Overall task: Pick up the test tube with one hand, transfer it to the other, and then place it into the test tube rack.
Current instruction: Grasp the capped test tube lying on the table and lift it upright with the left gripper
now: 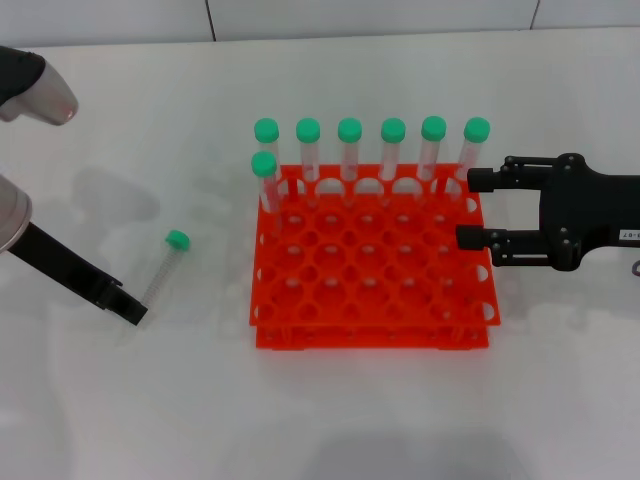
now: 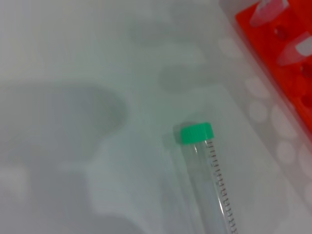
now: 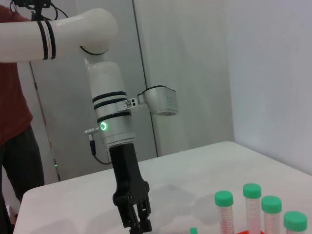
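The test tube (image 1: 163, 267) lies flat on the white table left of the rack, its green cap (image 1: 177, 239) pointing away from me. The left wrist view shows it close below, the test tube (image 2: 210, 187) with its graduation marks. My left gripper (image 1: 133, 311), black and without a label, reaches in low from the left; its tip sits over the tube's bottom end. The right wrist view shows the left gripper (image 3: 138, 222) with its fingers slightly parted. The orange-red test tube rack (image 1: 372, 337) stands mid-table. My right gripper (image 1: 478, 210) hovers open at the rack's right edge, empty.
Several green-capped tubes (image 1: 349, 150) stand upright along the rack's far row, and one more tube (image 1: 266, 180) stands at the left of the second row. A corner of the rack (image 2: 287, 58) shows in the left wrist view. A person in red (image 3: 12, 97) stands behind the left arm.
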### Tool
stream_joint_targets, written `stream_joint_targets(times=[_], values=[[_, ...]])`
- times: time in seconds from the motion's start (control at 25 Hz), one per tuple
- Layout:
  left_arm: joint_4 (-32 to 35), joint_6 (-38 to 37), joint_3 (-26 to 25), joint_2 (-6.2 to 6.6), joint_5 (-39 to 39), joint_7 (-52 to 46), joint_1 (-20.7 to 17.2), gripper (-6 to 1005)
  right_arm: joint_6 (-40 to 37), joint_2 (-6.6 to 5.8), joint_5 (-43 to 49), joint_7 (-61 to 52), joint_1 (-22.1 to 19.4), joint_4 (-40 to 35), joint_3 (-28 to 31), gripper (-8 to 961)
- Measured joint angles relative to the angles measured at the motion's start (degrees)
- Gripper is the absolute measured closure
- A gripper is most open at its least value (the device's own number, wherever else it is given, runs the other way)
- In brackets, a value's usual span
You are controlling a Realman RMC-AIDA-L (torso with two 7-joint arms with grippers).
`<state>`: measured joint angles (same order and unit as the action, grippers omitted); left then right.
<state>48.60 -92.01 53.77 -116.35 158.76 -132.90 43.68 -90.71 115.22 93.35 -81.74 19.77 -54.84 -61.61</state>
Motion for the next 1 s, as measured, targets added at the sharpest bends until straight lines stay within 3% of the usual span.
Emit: stream_joint_targets(times=[0.16, 1.0], values=[[0.00, 0.27, -0.01, 0.05, -0.05, -0.14, 0.00, 584, 0.00, 0.00, -0.01, 0.00, 0.00, 0.00, 0.00, 259], [-2.74, 0.76, 0.32, -0.37, -0.03, 0.16, 2.12, 583, 0.09, 0.00, -0.01, 0.35, -0.07, -0.01, 0.03, 259]])
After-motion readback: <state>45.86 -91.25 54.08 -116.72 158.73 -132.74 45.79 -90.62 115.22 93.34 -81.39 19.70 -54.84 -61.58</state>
